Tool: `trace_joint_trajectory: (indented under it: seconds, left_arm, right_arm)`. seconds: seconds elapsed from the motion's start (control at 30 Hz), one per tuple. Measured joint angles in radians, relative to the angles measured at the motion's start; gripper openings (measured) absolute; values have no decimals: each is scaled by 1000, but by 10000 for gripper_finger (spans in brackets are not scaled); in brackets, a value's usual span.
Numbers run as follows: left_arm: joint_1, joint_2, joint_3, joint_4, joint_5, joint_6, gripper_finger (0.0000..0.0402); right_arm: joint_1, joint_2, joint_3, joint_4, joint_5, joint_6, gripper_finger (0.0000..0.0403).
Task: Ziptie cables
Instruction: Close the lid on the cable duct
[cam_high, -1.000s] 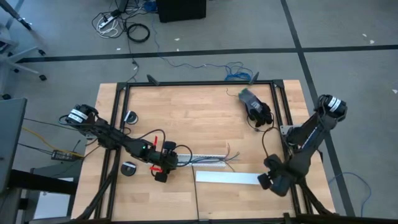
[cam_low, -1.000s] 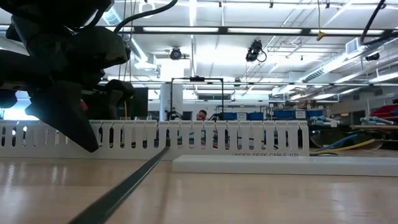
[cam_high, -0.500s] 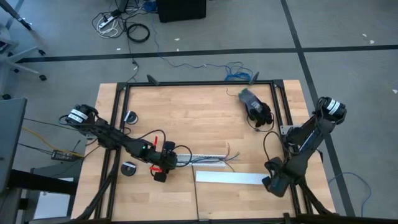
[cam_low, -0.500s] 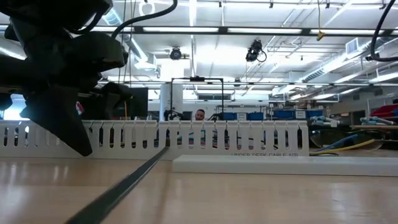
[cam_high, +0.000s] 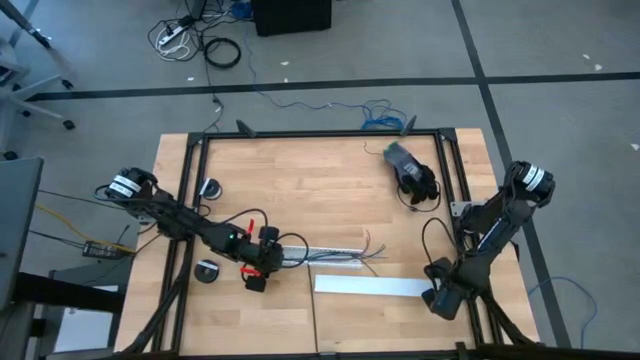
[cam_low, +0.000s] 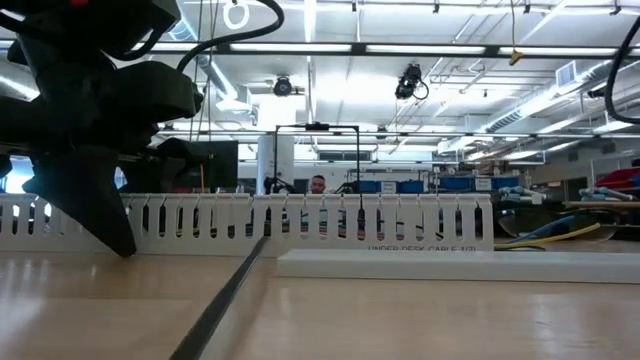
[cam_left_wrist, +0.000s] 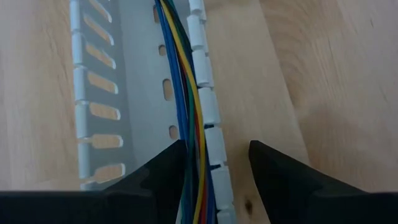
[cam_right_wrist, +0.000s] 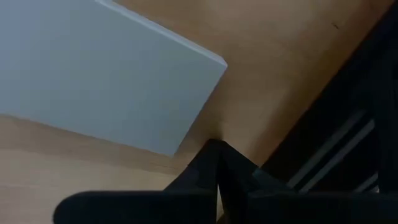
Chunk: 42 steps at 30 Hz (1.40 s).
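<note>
Two dark robot arms work over a pale wooden table (cam_high: 300, 180) framed by black rails, and the long white slotted plastic channel (cam_high: 325, 256) lying near the table's front middle serves as the landmark. The left hand (cam_high: 262, 262) sits at the channel's left end, its two dark fingers (cam_left_wrist: 165, 171) standing partly apart on either side of the channel's one slotted wall, with the bunch of thin blue, yellow, green and red cables (cam_left_wrist: 186, 93) running between them along the inside of the channel; the fingers do not visibly clamp anything. At the channel's right end the loose tips of the cables (cam_high: 370, 245) fan out over the wood. Just in front of the channel lies a flat white rectangular cover strip (cam_high: 365, 285), seen from the low camera as a low white bar (cam_low: 400, 262) before the row of slots (cam_low: 300, 220). A long, very thin black plastic ziptie (cam_low: 232, 295) lies on the wood in front of the channel, reaching from its slotted wall toward the low camera. The right hand (cam_high: 440, 300) hangs just beyond the cover strip's right end, by the table's black rail, its fingers (cam_right_wrist: 214, 168) pressed together on nothing. Well behind the channel, near the back right of the table, lies a dark grey glove-like object (cam_high: 410, 170).
</note>
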Motion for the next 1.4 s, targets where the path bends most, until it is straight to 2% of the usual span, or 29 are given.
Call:
trace_joint_trajectory:
  seconds: [0.67, 0.9, 1.03, 1.23, 1.4]
  left_arm:
    - [0, 0, 0, 8, 4, -7, 174]
    - [0, 1, 0, 12, 5, -7, 174]
    - [0, 1, 0, 15, 7, -5, 174]
    - [0, 1, 0, 12, 8, -8, 174]
    - [-1, -4, 2, -11, 85, -41, 167]
  right_arm:
    - [-19, -24, 2, -11, 170, -28, 0]
    - [-37, -75, 5, 133, 526, -57, 0]
    - [-36, -98, 4, 152, 616, -97, 0]
    - [-48, -101, 4, 163, 630, -155, 0]
    - [-72, -101, 4, 187, 640, -231, 0]
